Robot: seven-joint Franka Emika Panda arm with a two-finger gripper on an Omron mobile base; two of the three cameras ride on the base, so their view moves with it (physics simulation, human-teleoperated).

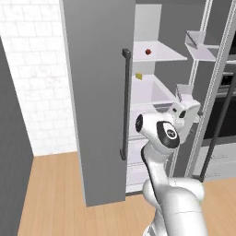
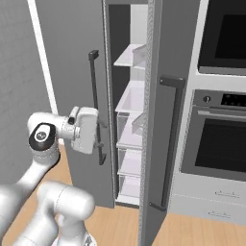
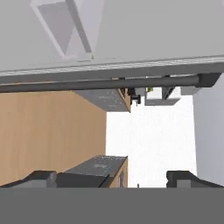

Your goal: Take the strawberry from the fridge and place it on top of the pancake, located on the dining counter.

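Left base view shows the strawberry (image 1: 148, 51) as a tiny dark red dot sitting on a white upper shelf (image 1: 161, 54) inside the fridge (image 1: 99, 92), toward the back of that shelf and apart from everything else. One level below it, a small yellow wedge (image 1: 138, 76) lies near the left rear of a wide white compartment. The fridge stands with its doors swung out: the left door is a broad grey slab with a long dark bar handle (image 1: 125, 103) down its inner edge, and the right door, seen edge-on, carries clear door bins (image 1: 199, 44) on its inside. Lower white drawers show beneath the compartment. The gripper (image 1: 184, 94) is at the open gap in front of the compartment, below the strawberry's shelf and well apart from the fruit; its jaws are spread wide with nothing between them. In the hand view the two dark fingertips (image 3: 41, 178) stand far apart at the bottom, with a dark bar crossing above them and wooden floor (image 3: 50, 131) to the left. In the right base view the white hand (image 2: 86, 129) is beside the left door's bar, and a black-fronted wall oven (image 2: 218, 139) stands right of the fridge.
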